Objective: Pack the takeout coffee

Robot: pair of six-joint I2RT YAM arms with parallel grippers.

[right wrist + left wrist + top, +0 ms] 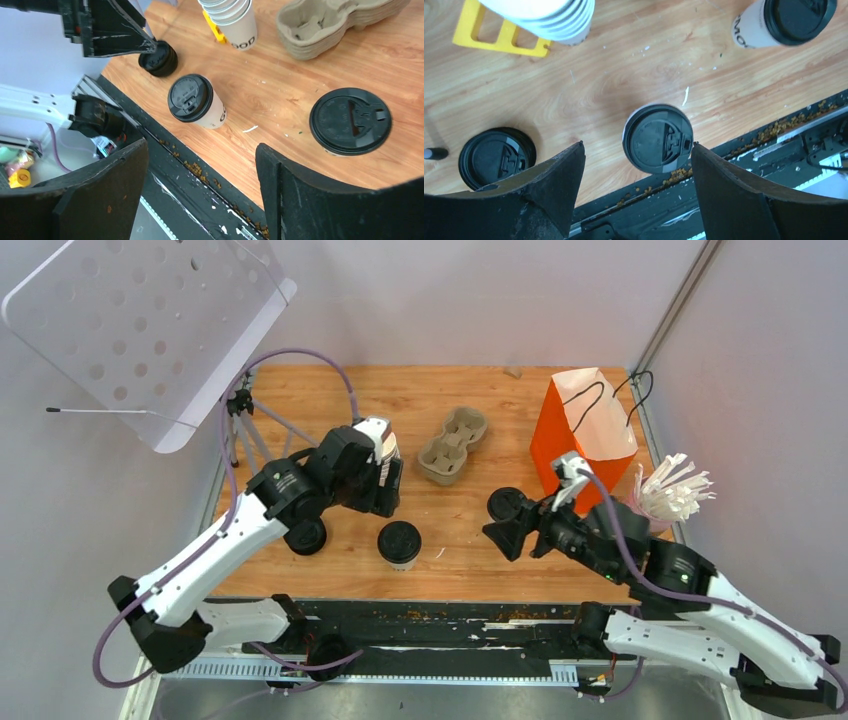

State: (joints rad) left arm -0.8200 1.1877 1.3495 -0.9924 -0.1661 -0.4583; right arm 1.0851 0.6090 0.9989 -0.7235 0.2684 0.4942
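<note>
The white paper cup with a round black plastic lid (400,543) stands unpacked near the wooden table's (330,405) front edge. The left gripper (638,145) hovers above it, jaws apart and empty; the right gripper (201,144) gapes empty too. The approach looks under way: next the left must descend around the cup and close.

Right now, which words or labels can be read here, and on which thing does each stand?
"GOOD": stack of lidless cups, on its lowest cup.
"GO", the rest turned away: middle lidded cup.
"MO", the rest cut off: right lidded cup, left wrist view.
Raised marks on the lids: too small to read.
</note>
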